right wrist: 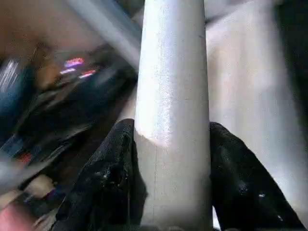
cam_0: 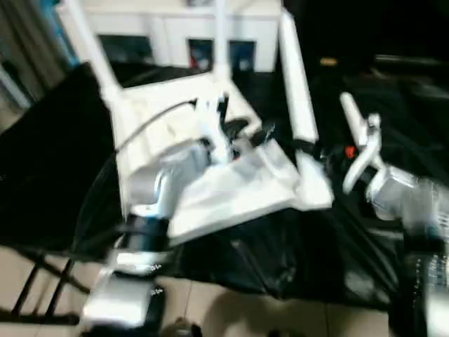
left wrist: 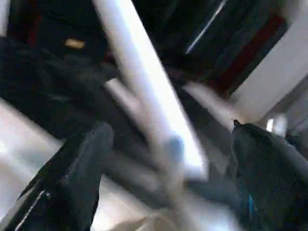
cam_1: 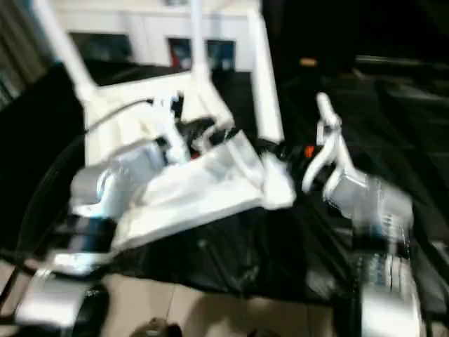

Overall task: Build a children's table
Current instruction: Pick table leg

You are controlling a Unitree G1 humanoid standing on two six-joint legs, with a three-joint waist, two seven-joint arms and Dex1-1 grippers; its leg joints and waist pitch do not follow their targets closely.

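Table top: the white plastic table top lies upside down on the black-draped counter; its corners are rounded, and the underside faces up.
Fitted legs: two smooth white tubular legs rise from the corner sockets, a far left leg and a far middle leg.
Left tool: the left tool, on its silver forearm, hovers over the upturned top; its two black fingers stand spread wide, with a blurred white tube passing between them and neither finger visibly touching it.
Right tool: the right tool pinches a loose leg between two matte black fingers, one on each side of the tube, which runs straight ahead of the tool.
Loose leg surface: a faintly grainy, round white plastic tube.
Counter cover: crinkled, glossy black sheeting.
Behind the counter: a white cabinet with dark glass panes.
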